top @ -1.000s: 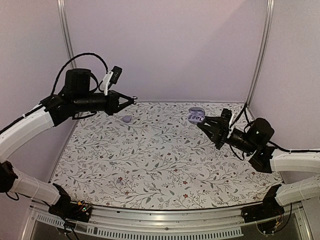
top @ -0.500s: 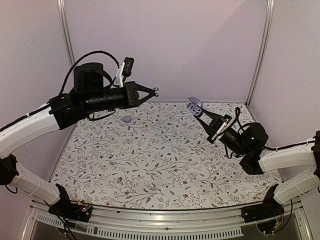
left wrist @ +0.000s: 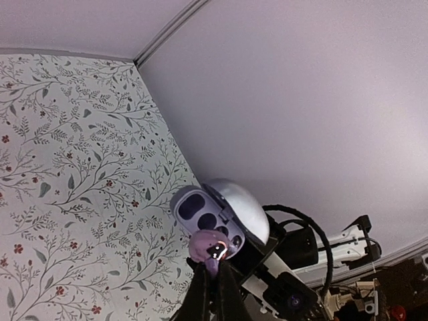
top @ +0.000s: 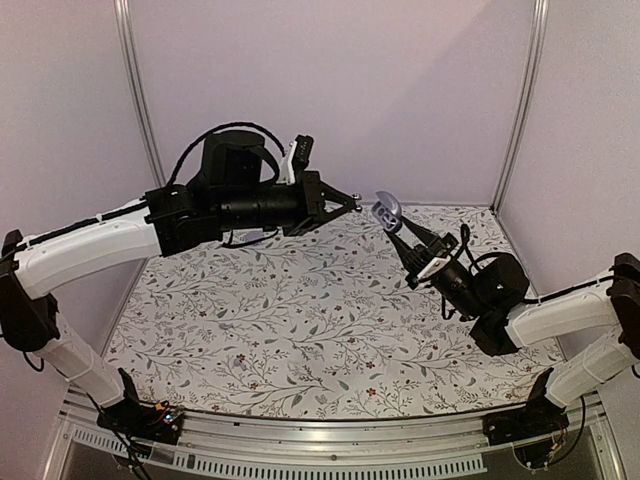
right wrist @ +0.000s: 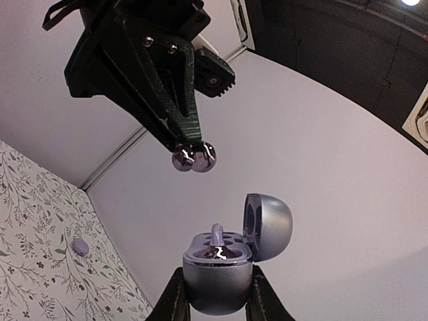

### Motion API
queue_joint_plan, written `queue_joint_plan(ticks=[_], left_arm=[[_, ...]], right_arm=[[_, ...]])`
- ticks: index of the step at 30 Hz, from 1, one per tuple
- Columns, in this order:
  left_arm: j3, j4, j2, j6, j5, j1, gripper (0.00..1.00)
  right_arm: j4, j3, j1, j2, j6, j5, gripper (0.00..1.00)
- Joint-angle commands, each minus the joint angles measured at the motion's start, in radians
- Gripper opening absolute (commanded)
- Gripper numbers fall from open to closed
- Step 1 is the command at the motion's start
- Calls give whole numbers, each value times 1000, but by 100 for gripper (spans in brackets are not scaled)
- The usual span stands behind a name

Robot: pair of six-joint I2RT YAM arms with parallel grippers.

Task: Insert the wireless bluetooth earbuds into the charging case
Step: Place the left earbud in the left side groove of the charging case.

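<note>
My right gripper (top: 400, 230) is shut on the base of the lavender charging case (right wrist: 215, 281) and holds it in the air, with the lid (right wrist: 271, 224) open. A glossy dark shape with a lavender stub (right wrist: 217, 242) sits in the near socket. It looks like an earbud. My left gripper (top: 352, 203) is shut on nothing. It hovers just left of the case (top: 388, 213), apart from it. In the right wrist view the left fingertips hang above the case. Another lavender bud (right wrist: 80, 247) lies on the cloth.
A floral cloth (top: 300, 310) covers the table, with lavender walls close behind and on both sides. Metal posts (top: 522, 110) stand at the back corners. A metal rail (top: 320, 440) runs along the near edge between the arm bases.
My left arm has swung right, bringing its shut fingertips from the back left up close to the case. My right gripper has lifted the case and tilted it up.
</note>
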State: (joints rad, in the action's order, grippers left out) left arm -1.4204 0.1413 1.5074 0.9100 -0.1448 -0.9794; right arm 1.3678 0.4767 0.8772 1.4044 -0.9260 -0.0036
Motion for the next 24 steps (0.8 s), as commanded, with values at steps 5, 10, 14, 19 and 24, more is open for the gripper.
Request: queue_joint_plan(ticks=[5,10,14,19,24], left_arm=[[-53,22,54,106,33,-22,0],[-86,43,88,97,35,-30,0],[-98,57,96,101,36,-31,0],[-109,65,106,99,24,-31,0],[-126,72,124,107,2,-31,0]], right_arm=[[114,-4,28,36,-83,70,0],[130,-5,51,55,-116,85,0],[136,-3,58,63,-126,97,0],[142,5,64,73,-127,98,0],[148,12,69,88,-132,111,0]])
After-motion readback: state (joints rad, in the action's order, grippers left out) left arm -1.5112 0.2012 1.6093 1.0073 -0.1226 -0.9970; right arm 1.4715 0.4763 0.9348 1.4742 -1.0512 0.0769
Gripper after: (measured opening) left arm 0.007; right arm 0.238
